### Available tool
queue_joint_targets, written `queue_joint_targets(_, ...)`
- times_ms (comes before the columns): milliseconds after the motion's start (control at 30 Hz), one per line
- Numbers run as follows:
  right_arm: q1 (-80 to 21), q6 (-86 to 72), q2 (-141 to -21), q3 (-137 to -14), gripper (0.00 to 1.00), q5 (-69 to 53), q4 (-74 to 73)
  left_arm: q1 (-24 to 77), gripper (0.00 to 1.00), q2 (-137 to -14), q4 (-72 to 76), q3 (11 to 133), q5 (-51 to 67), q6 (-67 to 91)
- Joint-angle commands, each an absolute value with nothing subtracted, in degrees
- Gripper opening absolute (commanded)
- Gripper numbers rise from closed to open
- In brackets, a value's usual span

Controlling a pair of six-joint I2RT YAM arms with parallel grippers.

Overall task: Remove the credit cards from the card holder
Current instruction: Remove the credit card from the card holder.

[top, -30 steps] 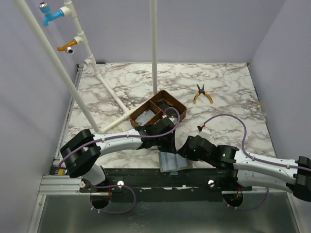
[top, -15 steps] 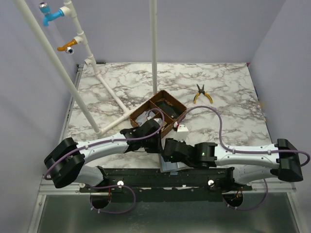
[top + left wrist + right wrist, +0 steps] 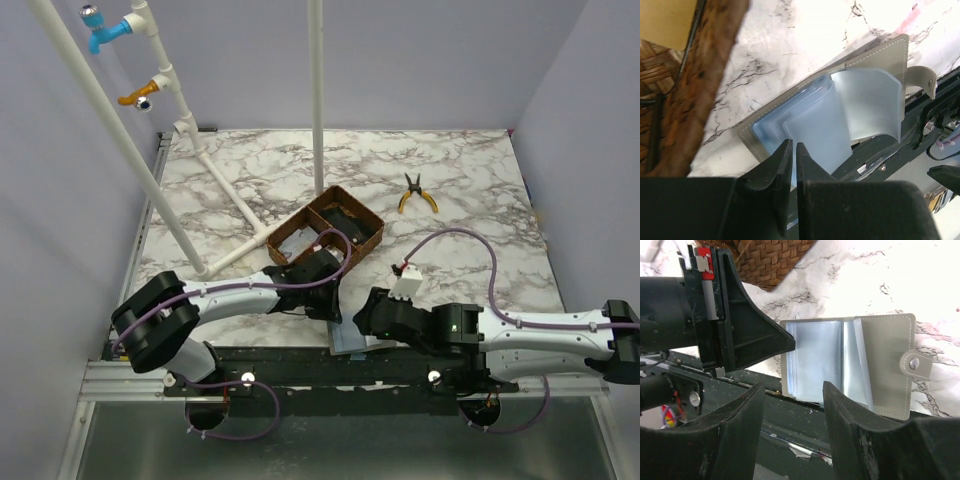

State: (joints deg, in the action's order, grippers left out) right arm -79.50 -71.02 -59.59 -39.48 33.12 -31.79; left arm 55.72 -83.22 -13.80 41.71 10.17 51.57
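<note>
The card holder (image 3: 355, 342) lies open at the table's near edge, a grey wallet with a snap tab, also in the left wrist view (image 3: 880, 55) and the right wrist view (image 3: 887, 360). Its clear sleeves look pale blue-grey, and also show in the left wrist view (image 3: 815, 132); I cannot tell cards from sleeves. My left gripper (image 3: 791, 150) is shut, its tips at the wallet's left edge; it also shows from above (image 3: 328, 305). My right gripper (image 3: 790, 407) is open and empty, just near the wallet's front edge (image 3: 368, 322).
A brown wooden tray (image 3: 345, 215) stands just behind the wallet, with something whitish (image 3: 295, 240) in its near-left compartment. Yellow-handled pliers (image 3: 415, 193) lie at the back right. White pipes (image 3: 230, 190) cross the left side. The black front rail (image 3: 300, 362) runs under the wallet's overhang.
My right gripper has risen a little and opened wider. My left gripper has shifted slightly nearer, toward the wallet's left edge.
</note>
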Motion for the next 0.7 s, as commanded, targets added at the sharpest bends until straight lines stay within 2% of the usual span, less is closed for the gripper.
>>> queue_joint_targets(0,-79.8,-75.37,-56.51,-36.27,0.54,35.91,-34.74,57.28,0.1,-85.63,-12.49,45.3,11.77,50.46)
queue_joint_targets(300,-79.79,-70.41,-63.89,-38.43,0.55,32.77,-31.92,58.36,0.1,-91.36,-11.92,50.26,13.48,50.01)
queue_joint_targets(433,-79.8,-66.79,-66.99,-37.93,0.44,29.69,-24.14,58.36,0.09,-93.93,-11.24,52.17,15.1,49.58)
queue_joint_targets(533,-79.74,-65.51,-68.03,-38.15,0.3,28.41,-20.48,58.45,0.09,-94.39,-10.9,52.97,15.71,49.43)
queue_joint_targets(667,-79.79,-63.04,-70.22,-38.2,0.28,25.94,-15.32,58.45,0.09,-94.31,-10.74,53.44,16.38,49.02)
